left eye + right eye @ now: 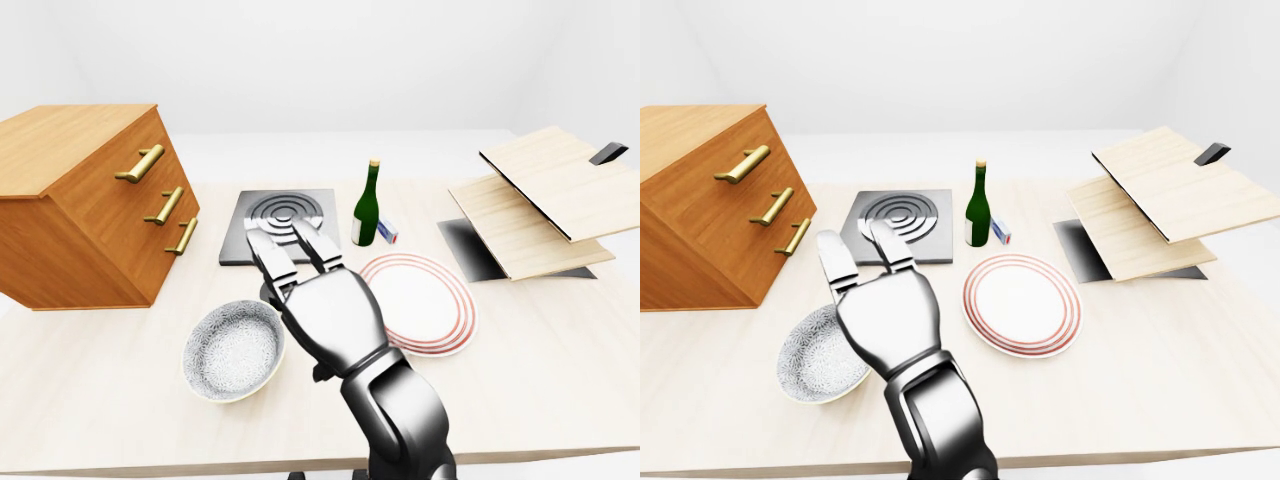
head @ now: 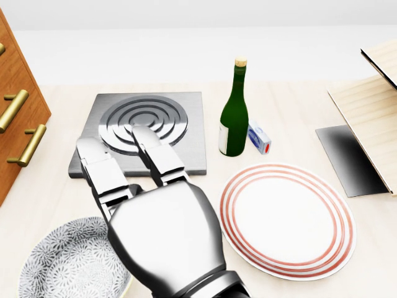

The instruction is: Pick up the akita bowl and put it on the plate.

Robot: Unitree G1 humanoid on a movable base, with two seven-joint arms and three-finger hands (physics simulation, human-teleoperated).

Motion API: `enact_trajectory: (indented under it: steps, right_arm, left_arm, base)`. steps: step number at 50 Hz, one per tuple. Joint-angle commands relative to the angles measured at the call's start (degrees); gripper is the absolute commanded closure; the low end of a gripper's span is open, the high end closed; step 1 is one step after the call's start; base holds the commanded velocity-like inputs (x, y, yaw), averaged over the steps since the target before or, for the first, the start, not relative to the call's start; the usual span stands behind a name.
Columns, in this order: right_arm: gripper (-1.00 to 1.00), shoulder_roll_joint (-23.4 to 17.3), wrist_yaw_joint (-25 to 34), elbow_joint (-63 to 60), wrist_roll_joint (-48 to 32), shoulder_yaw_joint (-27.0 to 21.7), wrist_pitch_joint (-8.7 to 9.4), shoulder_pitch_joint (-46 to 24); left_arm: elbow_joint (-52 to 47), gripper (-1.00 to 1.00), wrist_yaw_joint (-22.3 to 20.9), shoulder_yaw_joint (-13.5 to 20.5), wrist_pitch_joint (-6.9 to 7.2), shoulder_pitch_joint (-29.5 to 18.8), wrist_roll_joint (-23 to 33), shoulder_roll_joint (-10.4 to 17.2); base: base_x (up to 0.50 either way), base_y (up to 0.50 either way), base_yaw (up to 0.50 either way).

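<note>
akita bowl [image 1: 230, 352] sits upright and empty on the table [image 1: 560, 360], left of the plate [image 2: 291, 217], near it but not touching, so not picked up yet.

right hand [image 2: 162, 233] is left of the plate too, between plate and bowl. In the head view its back covers the bowl's right rim. Fingers are stretched out flat and hold nothing; the thumb is hidden. Can't tell if it touches the bowl. Left hand isn't visible.

Plate is bare, ready to receive.

Around the plate in the head view:
- bottle [image 2: 234, 118] just above its upper-left rim
- small box [image 2: 259, 138] above it
- hob [image 2: 192, 124] up-left
- cabinet [image 1: 90, 200] far left
- wooden boards [image 1: 540, 200] to the right

Progress, my read: zero steps done — grasp, lift, carry right and set-down all remain.
</note>
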Motion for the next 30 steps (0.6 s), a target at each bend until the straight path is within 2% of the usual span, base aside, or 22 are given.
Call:
enact_trajectory:
  steps: [1,11,30]
  right_arm:
    - [-0.96,1.0,0.0,1.1,-3.7,3.9,0.00,1.0]
    - [-0.96,0.9,0.0,1.5,-5.0,5.9,0.00,1.7]
    - [-0.96,-1.8,0.0,3.7,-3.5,8.7,0.00,4.6]
  left_arm:
    - [0.0,-1.00,0.0,0.0,0.00,0.0,-0.1,0.0]
    - [0.0,-1.00,0.0,0.0,0.00,0.0,-0.1,0.0]
    - [0.0,-1.00,0.0,0.0,0.00,0.0,-0.2,0.0]
  base:
    - [0.00,0.00,0.00]
    - [0.00,0.00,0.00]
    - [0.00,0.00,0.00]
